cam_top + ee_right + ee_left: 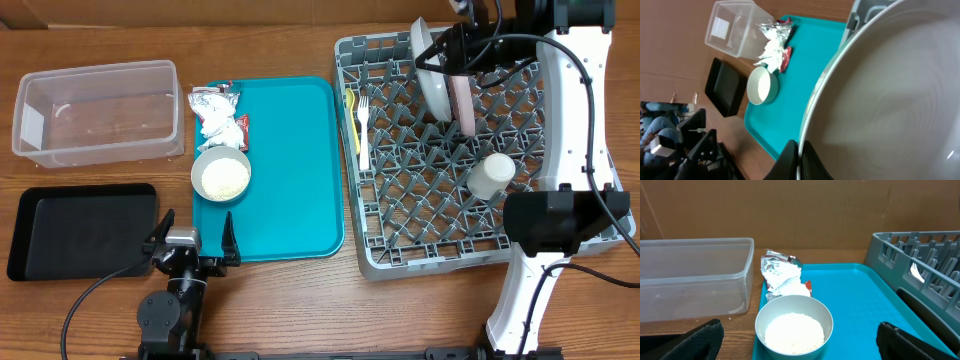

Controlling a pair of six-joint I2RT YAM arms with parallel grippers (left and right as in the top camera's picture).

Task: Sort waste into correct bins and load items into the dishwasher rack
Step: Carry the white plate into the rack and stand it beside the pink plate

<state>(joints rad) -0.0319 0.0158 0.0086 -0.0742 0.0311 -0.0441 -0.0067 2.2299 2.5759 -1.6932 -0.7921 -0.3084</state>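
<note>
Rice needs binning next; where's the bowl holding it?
In the overhead view, the bowl sits on the teal tray's left side, directly below the crumpled napkin and foil, nearest the left gripper.

Clear glossy plastic tub (100, 120), matt black tray (80, 230), crinkled shiny foil wrapper (776, 266), wood-grain table (270, 40), smooth teal tray (295, 170)

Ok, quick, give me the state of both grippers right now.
Left gripper: open, holding nothing.
Right gripper: shut on the rim of a plate.
</note>
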